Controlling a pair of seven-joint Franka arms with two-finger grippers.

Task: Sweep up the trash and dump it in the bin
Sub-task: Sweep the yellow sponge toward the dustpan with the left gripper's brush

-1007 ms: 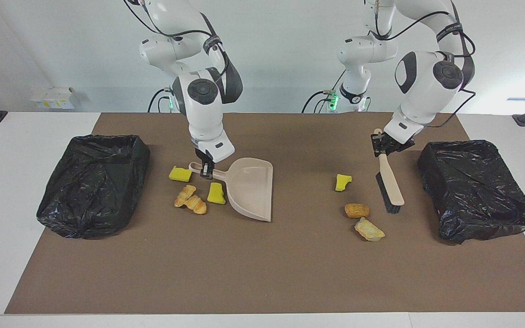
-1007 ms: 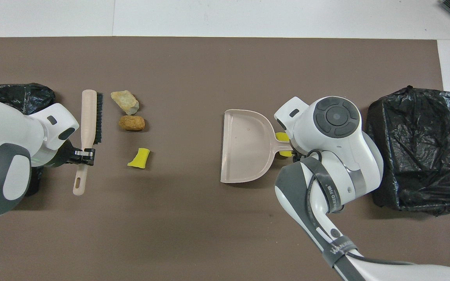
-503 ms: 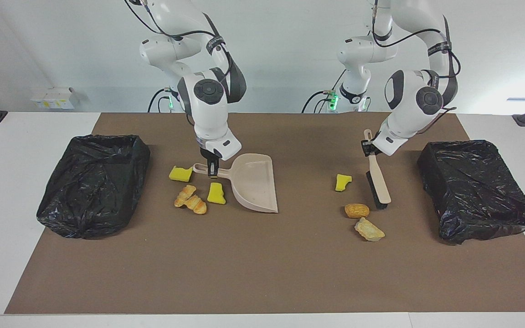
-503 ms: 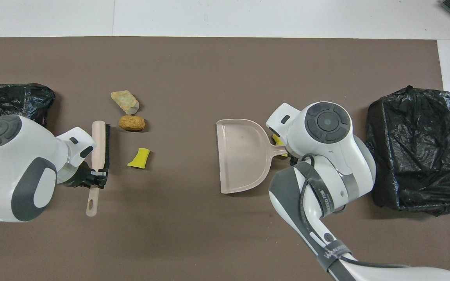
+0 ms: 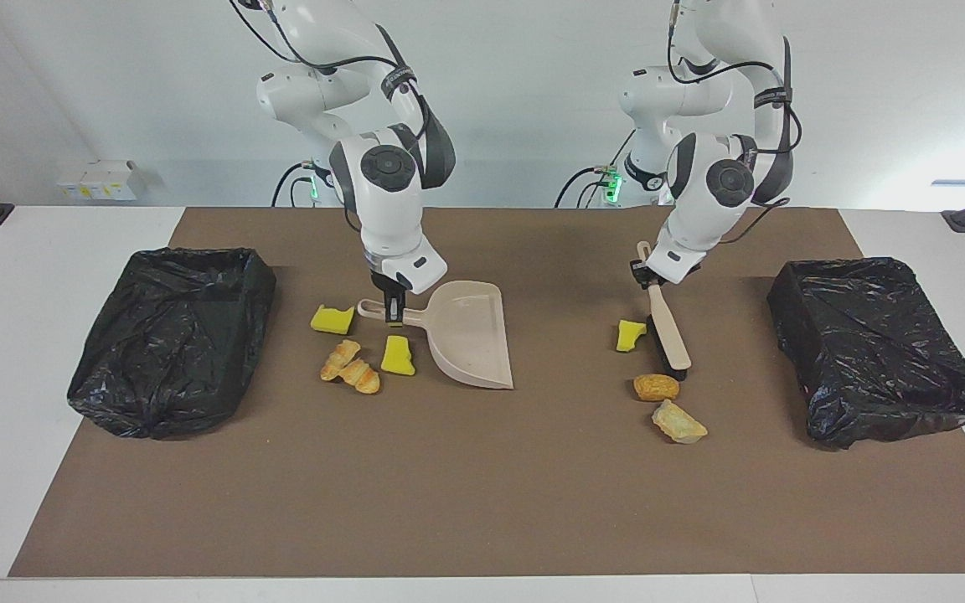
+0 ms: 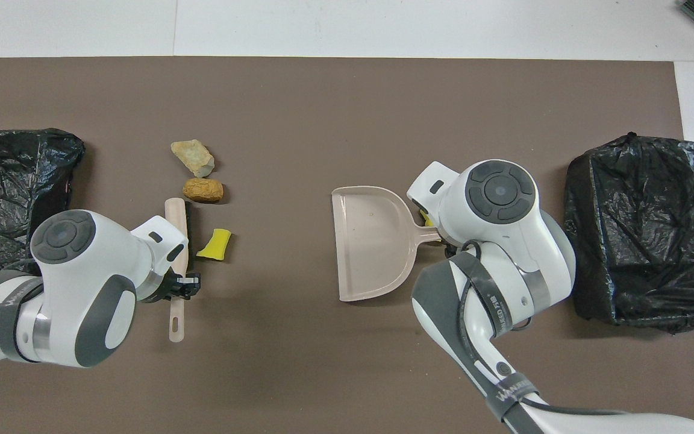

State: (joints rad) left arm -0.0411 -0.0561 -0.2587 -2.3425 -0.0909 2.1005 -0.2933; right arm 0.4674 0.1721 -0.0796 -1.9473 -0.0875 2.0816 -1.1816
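Currently: sweep set-up
We grip brush [image 5: 665, 332] (left hand [image 5: 641, 274]) and dustpan [image 5: 464, 342] (right hand [image 5: 394, 316]); well apart, scraps [image 5: 657, 387] may scatter.

- In the overhead view the white right arm [image 6: 503, 199] covers two bright yellow sponge chunks and the golden-brown croissant pieces beside the beige plastic dustpan [image 6: 371, 247]; only a sliver of yellow shows.
- The black bag-lined bin [image 6: 9, 187] at the left arm's end is cut by that view's edge.
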